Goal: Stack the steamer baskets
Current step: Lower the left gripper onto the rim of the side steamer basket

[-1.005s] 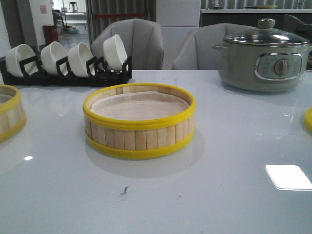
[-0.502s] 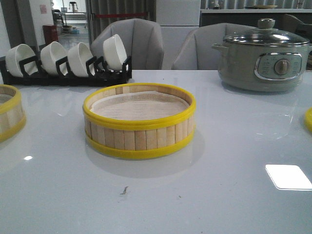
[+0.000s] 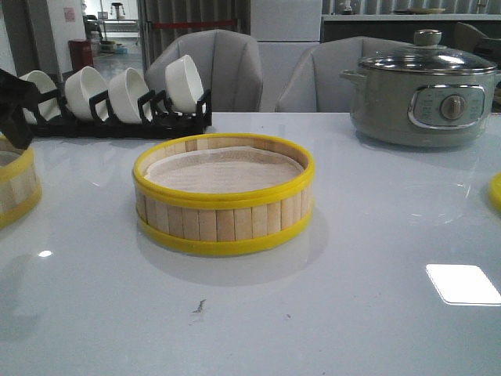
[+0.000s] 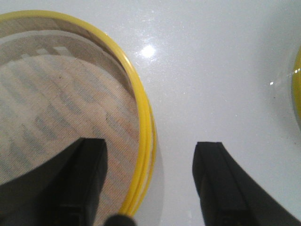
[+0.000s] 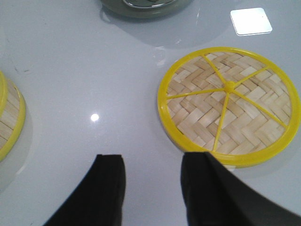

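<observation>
One steamer basket with a cloth liner stands mid-table. A second basket sits at the far left edge; the left wrist view shows its lined inside. My left gripper hangs over it, open. One finger is above the liner and the other above the table, so the jaws straddle the yellow rim without touching it. The woven lid lies flat on the table at the far right, a sliver of it showing in the front view. My right gripper is open and empty beside the lid.
A grey-green electric pot with a glass lid stands at the back right. A black rack of white bowls stands at the back left, just behind my left gripper. Two grey chairs are beyond the table.
My left gripper has come into the front view at the far left, above the left basket. The baskets and lid have not moved.
</observation>
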`<state>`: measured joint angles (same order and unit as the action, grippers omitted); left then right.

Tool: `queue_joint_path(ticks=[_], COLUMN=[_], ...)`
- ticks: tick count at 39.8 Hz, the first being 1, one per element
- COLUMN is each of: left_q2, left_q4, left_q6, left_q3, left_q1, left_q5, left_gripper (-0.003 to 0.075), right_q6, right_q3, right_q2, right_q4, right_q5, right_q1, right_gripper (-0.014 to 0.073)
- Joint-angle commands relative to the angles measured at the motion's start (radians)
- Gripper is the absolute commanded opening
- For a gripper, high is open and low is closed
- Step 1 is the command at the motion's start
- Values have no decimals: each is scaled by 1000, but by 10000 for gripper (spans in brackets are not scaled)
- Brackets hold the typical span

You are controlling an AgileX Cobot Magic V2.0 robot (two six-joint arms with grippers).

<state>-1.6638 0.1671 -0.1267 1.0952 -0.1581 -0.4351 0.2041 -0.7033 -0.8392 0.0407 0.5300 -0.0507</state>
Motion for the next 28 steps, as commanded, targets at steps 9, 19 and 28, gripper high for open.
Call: queue_joint_path(ticks=[9,19,28], left_q2=[-107,-183,-212], left_q4=[6,8,8], left_q6=[3,3,-2], left_q3=[137,161,161], left_q1=[-3,-3,-3], left_q5=[53,15,-31], left_gripper=[452,452,139], right_q6=[-6,-6,-6], right_q3=[-39,-39,-39], right_q2=[3,3,3], right_q4=[15,15,15], right_q5=[-66,-58,-106], right_q1=[2,2,2], right_gripper=[399,399,399])
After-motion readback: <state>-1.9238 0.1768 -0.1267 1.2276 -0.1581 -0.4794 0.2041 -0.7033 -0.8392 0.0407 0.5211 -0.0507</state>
